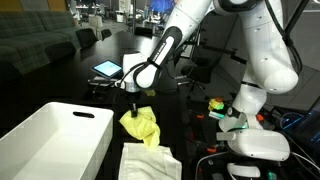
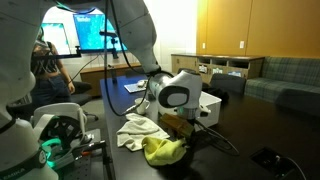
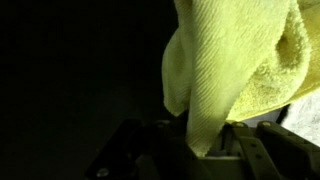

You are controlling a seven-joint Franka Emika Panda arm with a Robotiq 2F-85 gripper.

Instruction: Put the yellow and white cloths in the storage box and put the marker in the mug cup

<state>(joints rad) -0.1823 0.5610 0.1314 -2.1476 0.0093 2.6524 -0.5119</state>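
Note:
The yellow cloth [image 1: 141,127] hangs from my gripper [image 1: 133,103], which is shut on its top fold just above the dark table. In the wrist view the yellow cloth [image 3: 235,70] fills the upper right and runs down between the jaws [image 3: 205,150]. In an exterior view it [image 2: 165,149] droops below the gripper [image 2: 172,124]. The white cloth [image 1: 147,160] lies flat on the table beside it and also shows in an exterior view [image 2: 136,129]. The white storage box [image 1: 55,138] stands open just left of the gripper. The marker and mug are not visible.
A tablet [image 1: 106,69] lies on the table behind the arm. Cables and a green and red gadget [image 1: 216,105] sit by the robot base [image 1: 255,140]. A monitor [image 2: 88,30] and a person stand at the back.

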